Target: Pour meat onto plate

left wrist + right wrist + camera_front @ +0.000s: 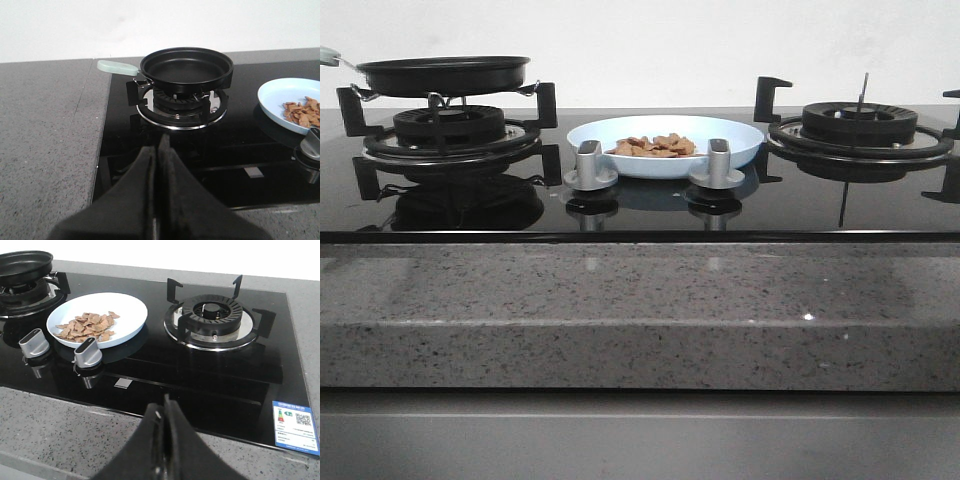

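Observation:
The pale-blue plate (665, 143) sits mid-hob between the two burners, with the heap of reddish-brown meat (656, 146) lying in it. Plate (98, 319) and meat (89, 326) also show in the right wrist view, and at the edge of the left wrist view (286, 102). The black frying pan (442, 74) with a pale-green handle (117, 67) rests empty on the left burner. My left gripper (158, 150) is shut and empty, well back from the pan. My right gripper (164, 407) is shut and empty over the counter's front edge. Neither gripper shows in the front view.
Two silver knobs (590, 163) (718, 163) stand just in front of the plate. The right burner (860, 125) with raised black pan supports is bare. A grey speckled counter (640, 310) runs along the front of the black glass hob (210, 375).

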